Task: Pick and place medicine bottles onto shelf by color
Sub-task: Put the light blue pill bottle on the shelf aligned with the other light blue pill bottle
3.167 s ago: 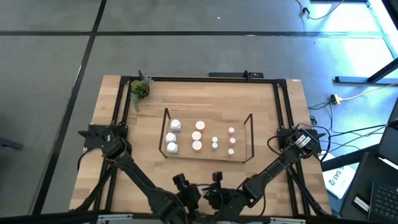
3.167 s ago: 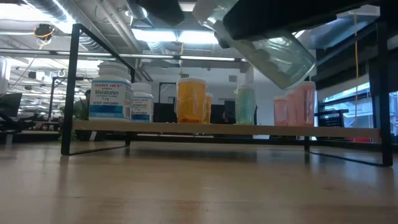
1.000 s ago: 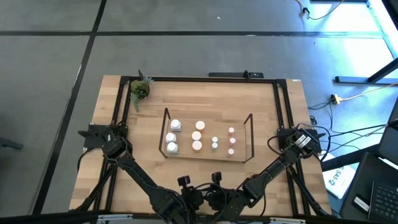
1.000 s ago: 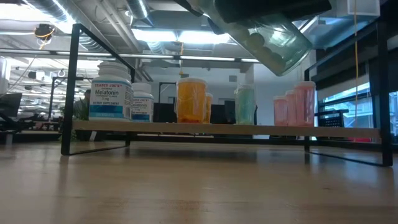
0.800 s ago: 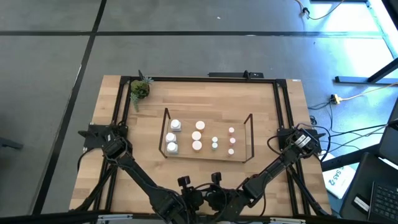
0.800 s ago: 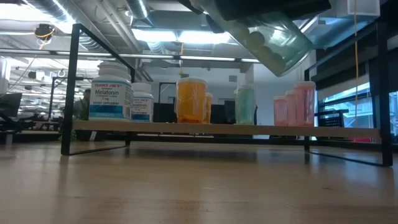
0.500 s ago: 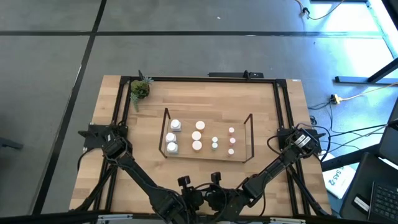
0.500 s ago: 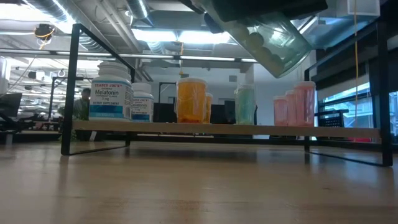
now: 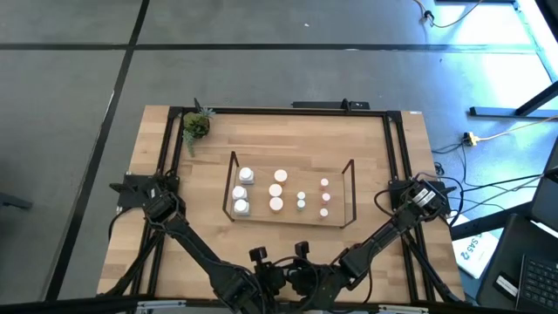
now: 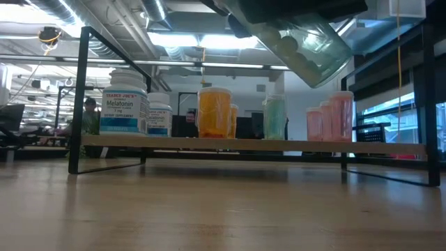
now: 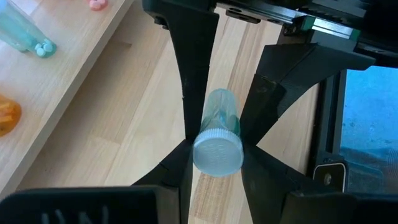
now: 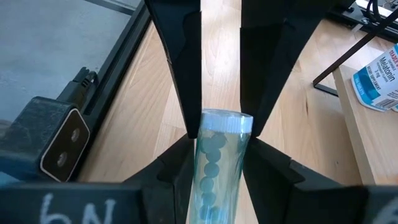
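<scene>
One teal medicine bottle [image 10: 306, 45] with a white cap hangs tilted over the table's near middle, its clear base end lower and toward the right. My left gripper [image 11: 219, 124] and my right gripper [image 12: 221, 134] are both shut on it, and their arms meet at the near edge [image 9: 283, 277]. The shelf [image 10: 244, 145] stands mid-table. White bottles [image 9: 242, 192], orange bottles [image 9: 276, 190], teal bottles [image 9: 302, 201] and pink bottles [image 9: 324, 197] stand upright on its board. My left gripper pinches the bottle at its cap end [image 11: 217, 155], one finger on either side. The cap's top faces back toward the wrist and the body points away between the fingers, slanting down. The bottle is clear of the table. My right gripper pinches the two opposite sides of the bottle's teal body [image 12: 217, 162], coming from the table's right and slanting down. In its wrist view the body runs up between the fingers. Pills show through the wall.
A small potted plant [image 9: 196, 126] stands at the far left corner. A black frame [image 9: 166, 157] edges the table. Bare wood [image 9: 288, 240] lies between the shelf and the grippers. A person [image 10: 89, 115] shows far back in the room.
My left gripper has closed on the teal bottle, and the bottle has shifted a little; my right gripper has kept nearly still. A person has come into view in the room behind the shelf's left end.
</scene>
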You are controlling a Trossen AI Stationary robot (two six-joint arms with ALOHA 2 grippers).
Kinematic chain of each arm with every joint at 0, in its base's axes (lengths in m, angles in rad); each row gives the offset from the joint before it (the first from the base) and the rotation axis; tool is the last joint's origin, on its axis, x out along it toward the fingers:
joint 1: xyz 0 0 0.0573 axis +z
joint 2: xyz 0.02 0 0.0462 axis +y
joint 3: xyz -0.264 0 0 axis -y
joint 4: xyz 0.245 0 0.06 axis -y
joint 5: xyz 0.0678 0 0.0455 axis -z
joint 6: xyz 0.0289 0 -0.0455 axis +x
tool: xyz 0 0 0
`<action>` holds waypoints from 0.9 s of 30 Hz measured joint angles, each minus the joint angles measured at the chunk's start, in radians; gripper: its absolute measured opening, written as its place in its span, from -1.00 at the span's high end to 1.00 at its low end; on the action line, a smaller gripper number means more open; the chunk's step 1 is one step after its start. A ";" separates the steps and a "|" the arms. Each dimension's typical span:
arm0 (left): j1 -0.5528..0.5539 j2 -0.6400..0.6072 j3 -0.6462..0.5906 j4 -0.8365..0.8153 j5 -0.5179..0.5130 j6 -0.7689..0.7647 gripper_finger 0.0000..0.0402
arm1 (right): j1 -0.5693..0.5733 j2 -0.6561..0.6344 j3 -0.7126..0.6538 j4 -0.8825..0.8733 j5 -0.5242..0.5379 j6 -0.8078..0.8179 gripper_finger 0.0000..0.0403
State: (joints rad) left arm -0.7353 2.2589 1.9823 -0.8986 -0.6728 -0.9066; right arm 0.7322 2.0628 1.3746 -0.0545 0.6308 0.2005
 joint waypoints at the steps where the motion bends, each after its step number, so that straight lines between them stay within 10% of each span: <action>1: 0.000 0.000 0.000 -0.001 0.000 0.000 0.50 | -0.002 0.000 0.000 0.000 -0.001 0.001 0.36; 27: 0.000 0.001 0.000 0.000 0.017 -0.002 0.50 | -0.017 0.000 0.000 0.000 -0.078 -0.022 0.40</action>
State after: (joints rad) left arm -0.7353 2.2597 1.9823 -0.8989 -0.6563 -0.9089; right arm 0.7151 2.0628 1.3746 -0.0547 0.5523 0.1781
